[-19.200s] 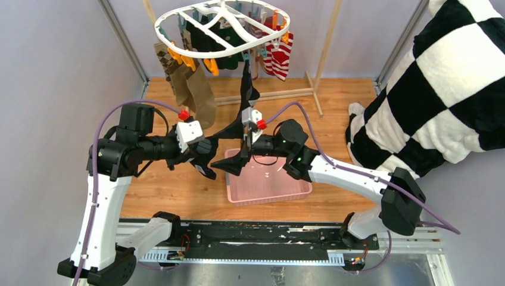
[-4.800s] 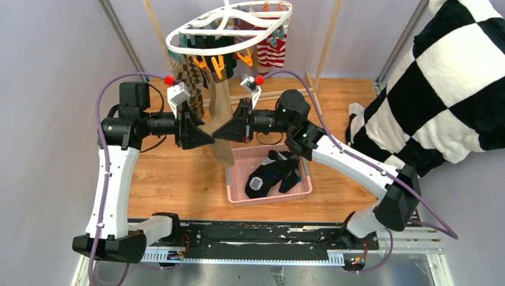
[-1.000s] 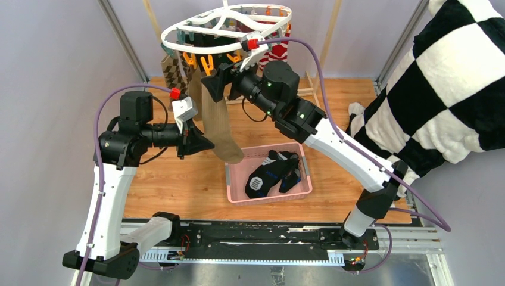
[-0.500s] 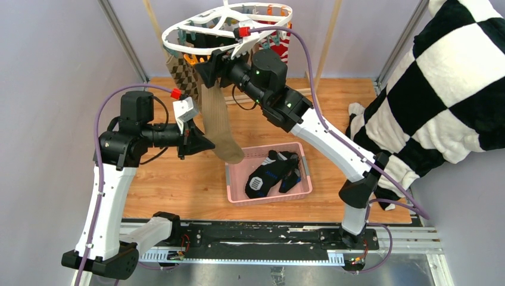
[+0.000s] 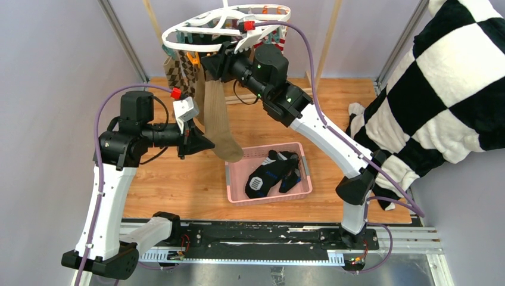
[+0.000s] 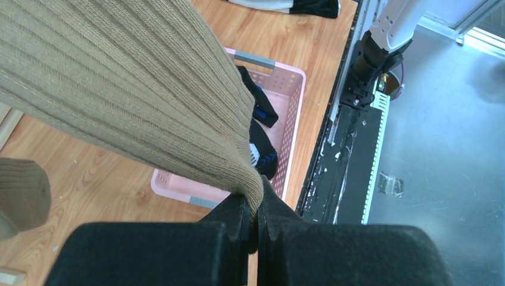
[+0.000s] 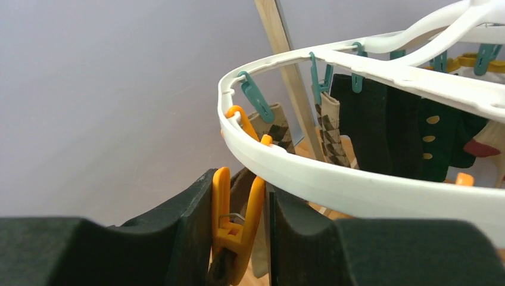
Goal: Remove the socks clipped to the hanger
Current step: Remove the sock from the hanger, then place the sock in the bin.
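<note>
The white oval hanger (image 5: 168,40) (image 7: 333,179) hangs at the back with socks on orange and teal clips. A long tan sock (image 5: 217,122) (image 6: 131,95) dangles from an orange clip (image 7: 238,229). My right gripper (image 5: 211,62) (image 7: 241,190) is shut on that clip, a pad against each of its arms, just under the ring. My left gripper (image 5: 205,143) (image 6: 257,217) is shut on the tan sock's lower edge, left of the basket. Brown argyle socks (image 5: 174,71) (image 7: 330,137) and a dark green sock (image 7: 438,137) are still clipped. Black-and-blue socks (image 5: 271,173) (image 6: 262,113) lie in the basket.
The pink slotted basket (image 5: 268,196) (image 6: 286,119) sits on the wooden floor below the tan sock. A big black-and-white checkered cloth (image 5: 452,77) fills the right side. The wooden rack frame (image 5: 324,47) stands behind the hanger, with metal posts at the corners.
My right gripper has risen to the hanger's near rim and closed from wide open onto the orange clip. The left gripper and tan sock have stayed put.
</note>
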Robot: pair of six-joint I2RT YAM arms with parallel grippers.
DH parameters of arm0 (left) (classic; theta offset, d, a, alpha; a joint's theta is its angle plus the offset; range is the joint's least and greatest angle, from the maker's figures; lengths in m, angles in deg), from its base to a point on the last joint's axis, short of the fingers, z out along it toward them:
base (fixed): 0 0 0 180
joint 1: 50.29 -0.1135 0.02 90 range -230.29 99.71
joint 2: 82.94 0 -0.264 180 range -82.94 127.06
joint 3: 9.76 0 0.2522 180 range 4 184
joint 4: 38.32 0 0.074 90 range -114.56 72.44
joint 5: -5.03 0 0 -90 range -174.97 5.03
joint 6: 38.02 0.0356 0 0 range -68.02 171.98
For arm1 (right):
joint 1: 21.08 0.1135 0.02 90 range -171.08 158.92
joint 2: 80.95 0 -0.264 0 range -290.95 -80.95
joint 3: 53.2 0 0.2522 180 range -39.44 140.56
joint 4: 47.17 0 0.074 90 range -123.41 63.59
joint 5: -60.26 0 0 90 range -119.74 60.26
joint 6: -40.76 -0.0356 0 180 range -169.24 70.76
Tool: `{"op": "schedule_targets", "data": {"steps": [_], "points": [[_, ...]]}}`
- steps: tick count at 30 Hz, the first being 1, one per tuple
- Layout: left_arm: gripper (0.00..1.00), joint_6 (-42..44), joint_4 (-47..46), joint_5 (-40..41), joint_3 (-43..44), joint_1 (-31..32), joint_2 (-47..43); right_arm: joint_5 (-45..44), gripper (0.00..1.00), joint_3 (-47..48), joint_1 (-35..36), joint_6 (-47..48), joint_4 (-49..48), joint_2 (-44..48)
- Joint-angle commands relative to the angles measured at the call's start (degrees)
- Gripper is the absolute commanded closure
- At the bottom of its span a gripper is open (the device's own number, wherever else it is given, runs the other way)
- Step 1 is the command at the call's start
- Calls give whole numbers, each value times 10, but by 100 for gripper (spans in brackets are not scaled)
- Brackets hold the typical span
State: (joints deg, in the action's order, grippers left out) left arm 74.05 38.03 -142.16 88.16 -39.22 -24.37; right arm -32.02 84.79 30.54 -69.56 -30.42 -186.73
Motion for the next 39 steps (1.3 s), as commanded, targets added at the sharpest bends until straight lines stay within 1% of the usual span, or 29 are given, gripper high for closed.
{"op": "schedule_targets", "data": {"steps": [1,3,4,7,10,11,12,16,17,18,20,23,24,27,31,34,39], "points": [[100,3,-2,5,2,4,-6,33,72,12,-20,-39,-25,4],[100,6,-2,10,-3,4,-9,43,82,7,-25,-49,-25,7],[100,8,-2,13,-6,4,-10,47,87,4,-27,-55,-42,9],[100,13,-2,23,-11,4,-14,59,100,-15,-35,-72,-57,18],[100,17,-2,25,-11,4,-15,75,100,-33,-44,-86,-65,29],[100,17,-2,26,-11,4,-14,81,97,-41,-46,-89,-66,34],[100,18,-2,27,-11,4,-15,89,91,-52,-49,-93,-67,40],[100,26,-2,33,-15,4,-20,135,45,-124,-62,-104,-94,82],[100,28,-2,34,-16,4,-21,148,37,-149,-63,-101,-101,95],[100,29,-2,35,-15,4,-22,161,31,-184,-64,-94,-107,110],[100,30,-2,34,-17,4,-24,191,23,-237,-64,-84,-123,142],[100,32,-2,30,-19,4,-27,256,6,-359,-64,-66,-175,196],[100,33,-2,29,-20,4,-28,282,2,-396,-64,-58,-197,215],[100,35,-2,25,-27,4,-32,353,0,-501,-64,-33,-272,267],[100,35,-2,19,-30,5,-33,444,0,-580,-63,-8,-365,299],[100,33,-2,14,-28,5,-33,486,0,-591,-62,2,-389,292],[100,30,-2,17,-23,5,-31,550,0,-569,-44,3,-407,257]]}}
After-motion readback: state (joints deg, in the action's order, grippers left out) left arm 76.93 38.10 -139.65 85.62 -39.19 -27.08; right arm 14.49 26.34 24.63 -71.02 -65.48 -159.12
